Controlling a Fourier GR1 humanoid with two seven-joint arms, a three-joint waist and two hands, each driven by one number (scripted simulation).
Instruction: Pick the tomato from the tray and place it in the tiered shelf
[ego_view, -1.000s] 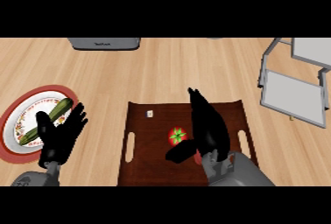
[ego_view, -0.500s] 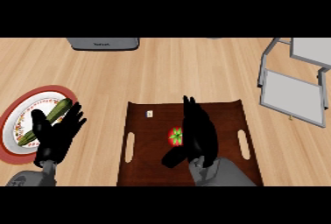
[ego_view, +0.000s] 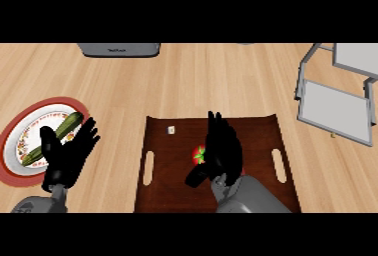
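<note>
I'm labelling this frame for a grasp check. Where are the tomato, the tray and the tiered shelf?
tomato (ego_view: 198, 154), head view: red left side showing beside the right hand.
tray (ego_view: 255, 131), head view: bare brown floor near its far right corner.
tiered shelf (ego_view: 334, 111), head view: flat grey lower tier.

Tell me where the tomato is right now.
In the head view the tomato sits mid-tray, mostly hidden under the right hand, right of the plate.
</note>
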